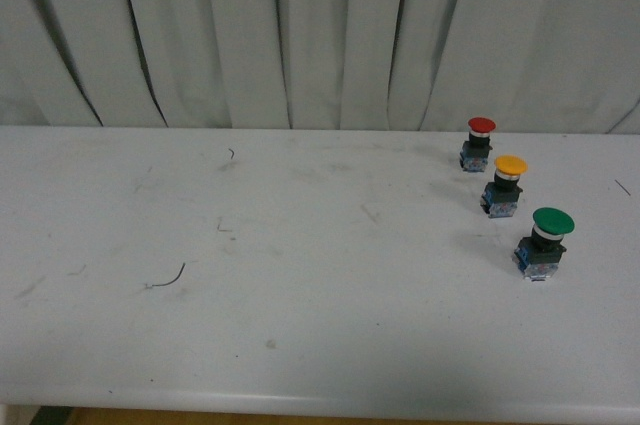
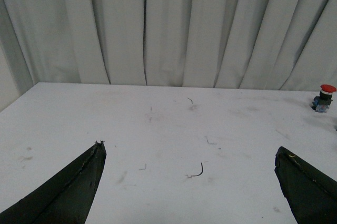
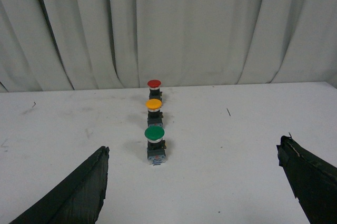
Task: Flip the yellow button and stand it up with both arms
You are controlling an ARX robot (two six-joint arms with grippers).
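The yellow button (image 1: 508,184) stands upright on its blue-black base, cap up, on the right of the white table (image 1: 300,275), between a red-capped button (image 1: 479,143) and a green-capped button (image 1: 546,242). In the right wrist view the yellow button (image 3: 154,109) stands in a line with the red one (image 3: 154,88) and the green one (image 3: 155,142). My right gripper (image 3: 192,153) is open and empty, short of the green button. My left gripper (image 2: 190,150) is open and empty over bare table; only the red button (image 2: 324,97) shows there. Neither arm shows in the front view.
A grey pleated curtain (image 1: 320,35) hangs behind the table's far edge. A thin curved wire scrap (image 1: 166,278) lies on the left of the table, also in the left wrist view (image 2: 196,172). The table's front edge (image 1: 320,407) is close.
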